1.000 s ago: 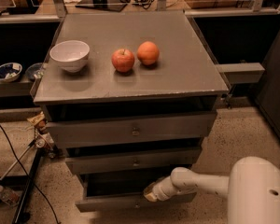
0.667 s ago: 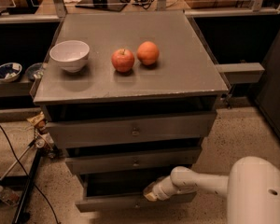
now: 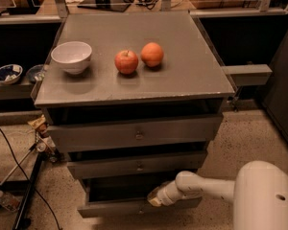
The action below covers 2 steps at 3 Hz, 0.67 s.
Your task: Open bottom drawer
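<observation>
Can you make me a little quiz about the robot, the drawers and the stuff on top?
1. True or false: the tool is down at the bottom drawer.
2. What lies between the bowl and the orange? A) apple B) banana C) cup
3. Fill in: the cabinet has ___ drawers.
Key: 1 true; 2 A; 3 three.
</observation>
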{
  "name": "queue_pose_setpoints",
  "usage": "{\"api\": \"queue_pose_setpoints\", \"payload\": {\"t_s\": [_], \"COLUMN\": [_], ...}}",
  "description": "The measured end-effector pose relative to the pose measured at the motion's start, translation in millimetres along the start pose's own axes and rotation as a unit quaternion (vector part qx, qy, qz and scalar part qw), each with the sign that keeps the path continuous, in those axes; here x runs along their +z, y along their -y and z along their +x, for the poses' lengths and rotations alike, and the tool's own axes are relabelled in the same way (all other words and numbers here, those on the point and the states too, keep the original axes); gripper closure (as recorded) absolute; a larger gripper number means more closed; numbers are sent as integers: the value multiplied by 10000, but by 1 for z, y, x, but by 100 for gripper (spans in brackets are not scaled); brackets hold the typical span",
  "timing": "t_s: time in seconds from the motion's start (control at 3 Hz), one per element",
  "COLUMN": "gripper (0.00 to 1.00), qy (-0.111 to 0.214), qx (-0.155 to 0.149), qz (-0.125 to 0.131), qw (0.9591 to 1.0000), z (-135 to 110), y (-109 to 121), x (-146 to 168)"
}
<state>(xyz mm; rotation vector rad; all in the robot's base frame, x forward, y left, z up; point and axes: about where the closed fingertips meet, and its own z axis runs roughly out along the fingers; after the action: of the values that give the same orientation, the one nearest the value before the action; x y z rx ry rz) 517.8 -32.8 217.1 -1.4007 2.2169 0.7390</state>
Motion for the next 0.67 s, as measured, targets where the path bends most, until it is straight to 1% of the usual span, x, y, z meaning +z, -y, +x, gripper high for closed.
{"api": "queue_pose_setpoints", "payload": {"t_s": [0.67], "gripper": [14], "qy": [0], "qx": [0], "qz": [-1], "qw": [10000], "z": [0], "y": [0], "x": [0]}}
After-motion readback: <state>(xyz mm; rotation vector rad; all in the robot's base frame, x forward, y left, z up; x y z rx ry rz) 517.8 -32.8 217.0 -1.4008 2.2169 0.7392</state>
